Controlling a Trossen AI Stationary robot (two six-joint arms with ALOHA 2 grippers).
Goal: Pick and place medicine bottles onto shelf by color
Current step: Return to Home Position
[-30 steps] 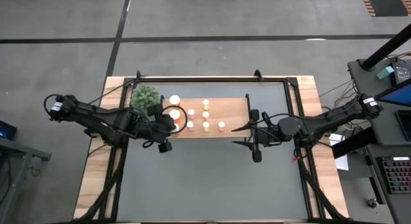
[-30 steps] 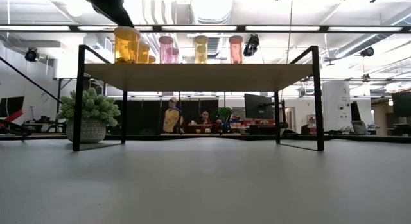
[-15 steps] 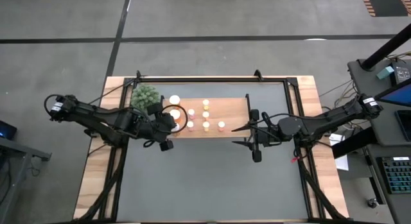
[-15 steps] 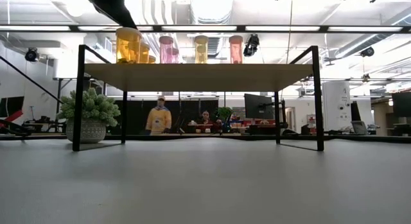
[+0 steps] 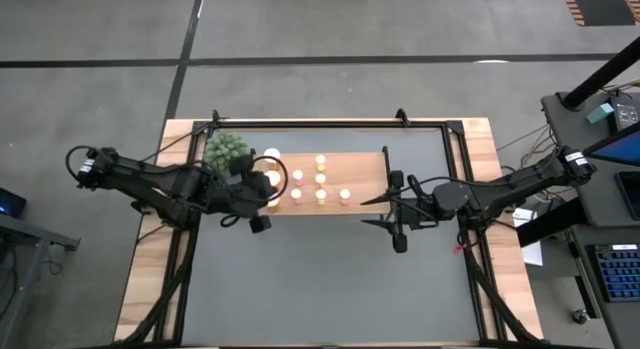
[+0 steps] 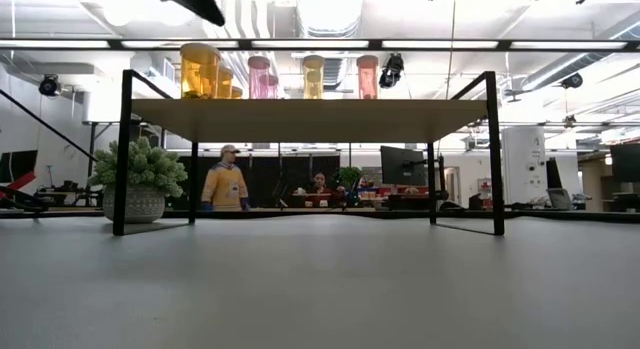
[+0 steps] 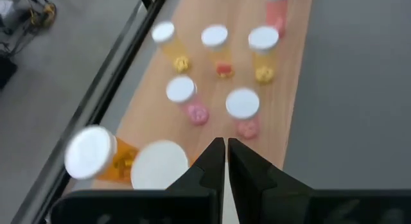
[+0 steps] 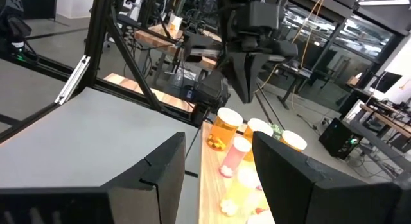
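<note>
The shelf is a light-wood board on black legs at the table's far side. Several white-capped bottles stand upright on it. These are three orange bottles, pink ones and yellow ones. My left gripper hangs shut and empty above the shelf's left end, over the orange bottles. It touches none of them. My right gripper stands open and level just off the shelf's right near corner, with nothing between its fingers.
A green spiky plant in a pot stands at the shelf's far left corner, close to my left arm. Bare grey table top lies in front of the shelf. People move in the room beyond the table.
My left gripper has risen a little above the orange bottles and stays shut. The bottles have kept their places on the shelf.
</note>
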